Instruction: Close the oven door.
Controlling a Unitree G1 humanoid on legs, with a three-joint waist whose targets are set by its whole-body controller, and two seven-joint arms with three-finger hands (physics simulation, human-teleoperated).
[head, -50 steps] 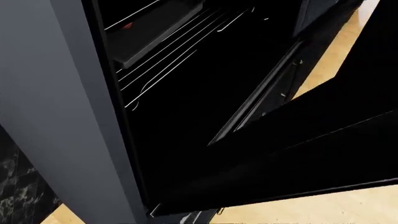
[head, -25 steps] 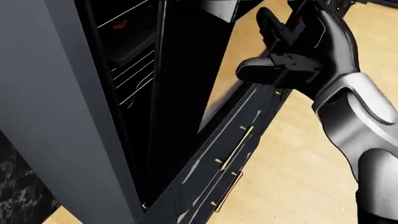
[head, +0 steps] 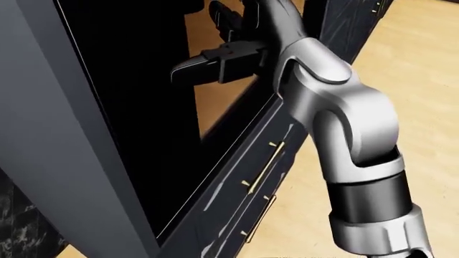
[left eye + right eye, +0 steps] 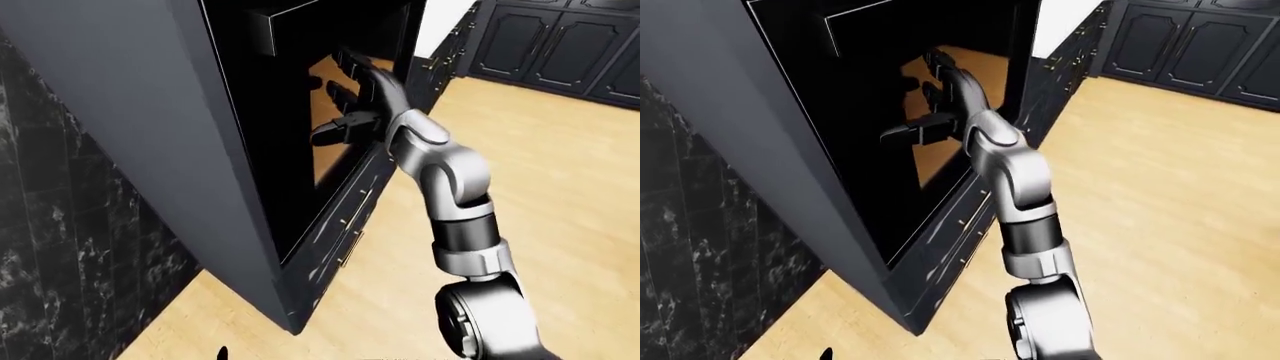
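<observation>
The oven door (image 3: 136,107) is a glossy black panel standing upright in the dark grey oven housing (image 4: 130,112). It mirrors the wooden floor. No rack or oven interior shows. My right hand (image 3: 208,43) lies against the door's upper part with its fingers (image 3: 224,19) spread and open, thumb pointing left. It holds nothing. The hand also shows in the left-eye view (image 4: 335,97) and the right-eye view (image 4: 925,101). My right arm (image 3: 344,123) rises from the bottom right. My left hand is not in view.
Black drawers with gold handles (image 3: 267,164) sit below the door. Dark marble wall (image 4: 60,247) is on the left. Black cabinets (image 4: 545,45) line the top right. Light wooden floor (image 4: 570,195) spreads to the right.
The door has swung up from lying open, with racks showing, to upright. My right hand followed it in toward the oven, and the head view shifted.
</observation>
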